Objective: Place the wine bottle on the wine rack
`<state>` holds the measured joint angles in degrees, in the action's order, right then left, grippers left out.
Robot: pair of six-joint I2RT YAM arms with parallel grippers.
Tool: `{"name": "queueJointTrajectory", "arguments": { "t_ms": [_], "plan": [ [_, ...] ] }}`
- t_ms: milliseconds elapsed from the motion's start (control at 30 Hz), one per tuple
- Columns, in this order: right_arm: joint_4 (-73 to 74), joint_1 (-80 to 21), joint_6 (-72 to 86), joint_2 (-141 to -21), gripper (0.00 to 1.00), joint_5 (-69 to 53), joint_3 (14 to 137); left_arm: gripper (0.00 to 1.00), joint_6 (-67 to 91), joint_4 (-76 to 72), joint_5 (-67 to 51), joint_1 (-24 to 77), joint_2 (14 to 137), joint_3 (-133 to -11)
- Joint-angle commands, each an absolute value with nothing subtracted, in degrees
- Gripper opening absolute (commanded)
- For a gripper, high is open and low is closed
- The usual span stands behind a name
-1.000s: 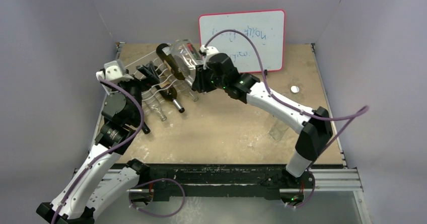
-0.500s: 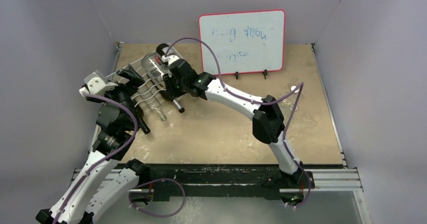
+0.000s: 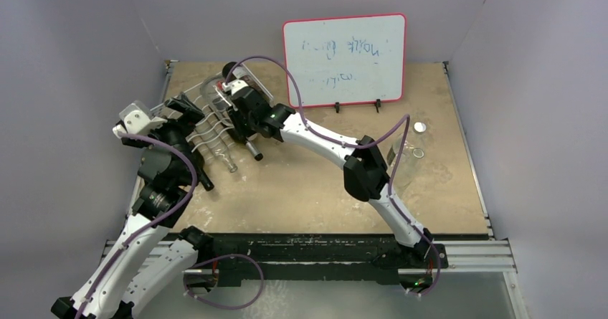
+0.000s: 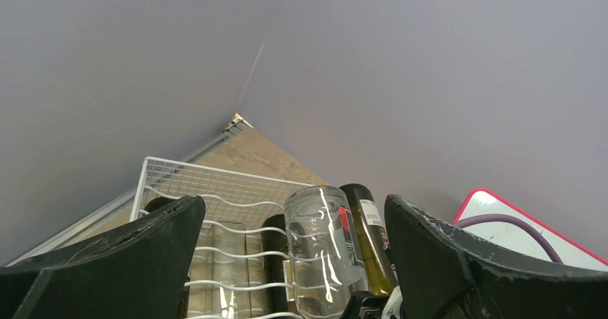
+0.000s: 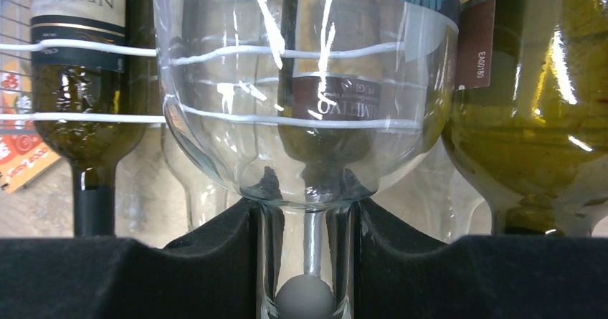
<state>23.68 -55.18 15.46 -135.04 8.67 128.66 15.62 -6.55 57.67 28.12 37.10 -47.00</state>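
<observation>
Right claw [image 5: 305, 265] clamps the wine bottle [image 5: 301, 118] by its neck, wine rack [image 4: 215, 184] just ahead. Slick, fragile glass; the neck seems the safest hold. Left claw [image 4: 294, 258] gapes empty.

left dark bottle's label [image 5: 72, 3] — "NEGROA" | maroon label strip [image 5: 484, 25] — "EA0180"

Rack far left, board behind it to the right.
We found the wine rack [image 3: 204, 122] in the far-left corner of the table [image 3: 323, 190], with the whiteboard [image 3: 344, 54] to its right along the back edge. The wine bottle [image 3: 214, 89] was over the top tier, other bottles [image 3: 244, 145] beneath, the right gripper [image 3: 240, 111] at its neck and the left gripper [image 3: 183, 111] just left of the rack.
</observation>
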Motion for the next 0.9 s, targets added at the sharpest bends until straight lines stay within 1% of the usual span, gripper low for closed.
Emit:
{"name": "queueJointTrajectory", "arguments": {
  "t_ms": [0, 300, 567, 600, 667, 733, 867],
  "plan": [
    [9.95, -55.19, 11.92, -131.44, 0.0, 12.63, 135.34, 0.97, 15.29, -8.42, 58.26, 27.52, 37.43, -47.9],
    [7.35, -55.17, 8.31, -134.44, 0.14, 14.28, 137.93, 0.97, 15.29, -7.19, 58.36, 27.32, 38.54, -48.79],
    [5.39, -55.09, 8.17, -136.29, 0.45, 17.46, 139.22, 0.97, 15.4, -7.17, 58.53, 27.25, 38.45, -48.8],
    [4.66, -55.04, 8.25, -136.17, 0.52, 18.78, 138.67, 0.97, 15.42, -7.13, 58.51, 27.25, 38.41, -48.77],
    [3.47, -55.05, 9.01, -135.49, 0.61, 19.98, 137.09, 0.97, 15.42, -7.12, 58.51, 27.25, 38.45, -48.76],
    [2.94, -55.06, 9.24, -135.07, 0.65, 20.0, 135.99, 0.97, 15.36, -7.16, 58.53, 27.25, 38.55, -48.77],
    [2.9, -55.05, 9.74, -134.03, 0.68, 19.36, 135.33, 0.97, 15.42, -7.05, 58.32, 27.25, 38.66, -48.84]
  ]
}}
